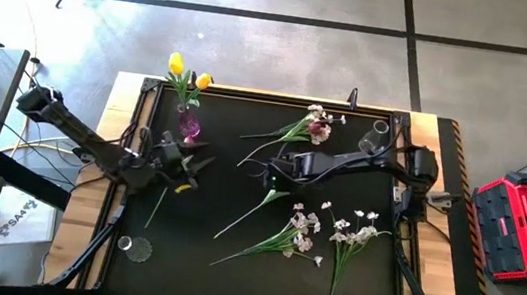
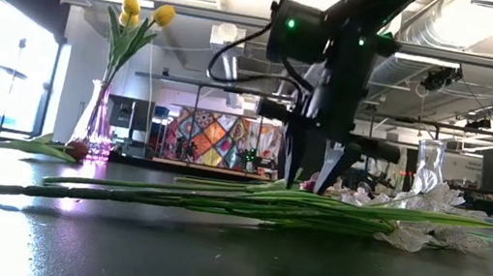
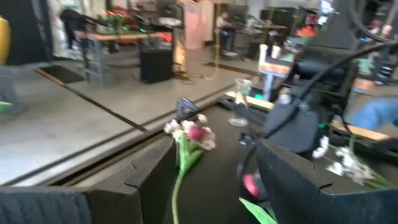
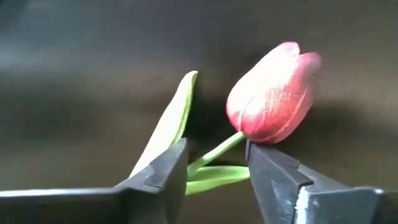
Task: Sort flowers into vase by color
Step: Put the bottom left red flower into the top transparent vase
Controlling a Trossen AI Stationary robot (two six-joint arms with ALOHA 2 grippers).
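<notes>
My right gripper (image 1: 272,176) (image 4: 217,163) is open and points down at mid-table. Its fingers stand on either side of a dark red tulip's stem (image 4: 214,152), just below the bloom (image 4: 273,102). That tulip lies flat, its stem (image 1: 245,216) running toward the near edge. My left gripper (image 1: 199,163) (image 3: 217,186) is open and holds nothing. It hovers just in front of a purple vase (image 1: 189,125) that holds two yellow tulips (image 1: 177,62). Another dark red tulip (image 1: 183,187) lies on the mat beside the left gripper.
Two sprays of white blossoms (image 1: 302,228) (image 1: 355,229) lie right of centre toward the near edge. Another bunch with a red bloom (image 1: 314,126) lies near the far edge, beside a clear glass vase (image 1: 378,132). A clear glass (image 1: 135,248) stands near the front left.
</notes>
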